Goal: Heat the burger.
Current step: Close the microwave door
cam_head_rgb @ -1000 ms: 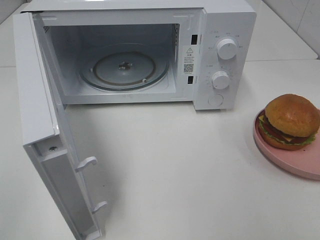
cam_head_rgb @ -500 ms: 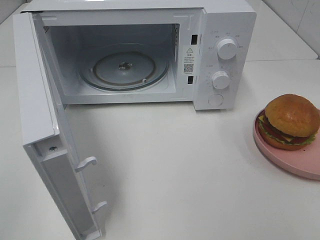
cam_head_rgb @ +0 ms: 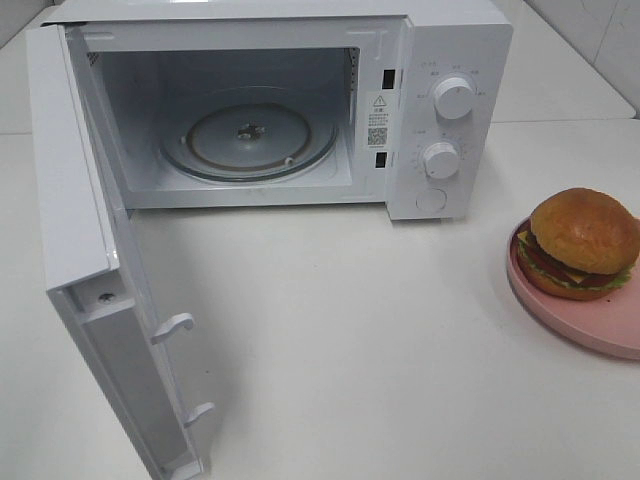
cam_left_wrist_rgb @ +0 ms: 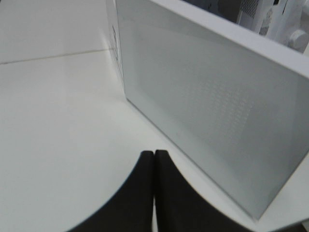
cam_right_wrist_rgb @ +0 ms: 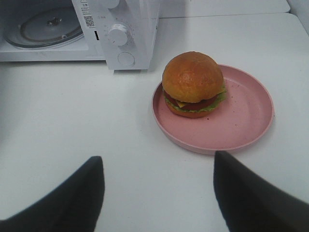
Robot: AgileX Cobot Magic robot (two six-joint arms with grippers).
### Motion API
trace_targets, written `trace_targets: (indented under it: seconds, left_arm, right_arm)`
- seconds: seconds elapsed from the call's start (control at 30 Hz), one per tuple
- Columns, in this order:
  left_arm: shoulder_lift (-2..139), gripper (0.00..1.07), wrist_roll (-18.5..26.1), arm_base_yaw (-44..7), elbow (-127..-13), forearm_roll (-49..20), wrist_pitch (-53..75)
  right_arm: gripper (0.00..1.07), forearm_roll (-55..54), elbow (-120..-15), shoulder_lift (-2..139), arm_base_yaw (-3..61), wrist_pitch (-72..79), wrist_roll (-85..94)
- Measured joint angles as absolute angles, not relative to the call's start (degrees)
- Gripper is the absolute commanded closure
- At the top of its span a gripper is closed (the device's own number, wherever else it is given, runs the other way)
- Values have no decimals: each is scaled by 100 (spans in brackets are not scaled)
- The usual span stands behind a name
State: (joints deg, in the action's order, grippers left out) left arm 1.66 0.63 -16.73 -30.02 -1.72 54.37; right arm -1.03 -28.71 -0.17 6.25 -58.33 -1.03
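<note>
The burger (cam_head_rgb: 582,243) (cam_right_wrist_rgb: 193,83), with a golden-brown bun over lettuce, cheese and tomato, rests on a round pink plate (cam_head_rgb: 590,325) (cam_right_wrist_rgb: 244,121) at the table's right edge. The white microwave (cam_head_rgb: 455,40) stands at the back with its door (cam_head_rgb: 75,200) swung wide open and its glass turntable (cam_head_rgb: 250,140) bare. In the right wrist view my right gripper (cam_right_wrist_rgb: 157,186) is open, its dark fingers spread wide above the table short of the plate. In the left wrist view my left gripper (cam_left_wrist_rgb: 154,159) is shut, fingers pressed together beside the outer face of the door (cam_left_wrist_rgb: 207,111). Neither gripper appears in the exterior view.
Two round knobs (cam_head_rgb: 453,98) (cam_head_rgb: 440,159) sit on the microwave's right panel. The open door juts forward over the left part of the white table (cam_head_rgb: 350,330). A tiled wall rises at the back right.
</note>
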Motion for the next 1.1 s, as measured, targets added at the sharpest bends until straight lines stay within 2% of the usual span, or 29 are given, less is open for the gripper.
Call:
trace_targets:
  seconds: [0.2,0.5,0.63,0.7,0.8,1.1]
  left_arm:
    - [550,106,63,-1673,-3008,-178,4807]
    - [2212,106,69,-1673,-3008,-189,3845]
    - [2767,106,212,-1673,-3008,-189,3432]
    - [3627,106,544,-1673,-3008,-189,2779]
    - [4297,106,699,-1673,-3008,-189,2269]
    - [5775,106,808,-1673,-3008,-189,1003]
  right_arm:
    - [46,-103,-2871,-17,625,-5833,-103]
    - [46,-103,-2871,-17,625,-5833,-103]
    - [46,-103,-2871,-17,625,-5833,-103]
    - [46,-103,-2871,-17,625,-5833,-103]
    - [46,-103,-2871,-17,625,-5833,-103]
    - [46,-103,-2871,-17,625,-5833,-103]
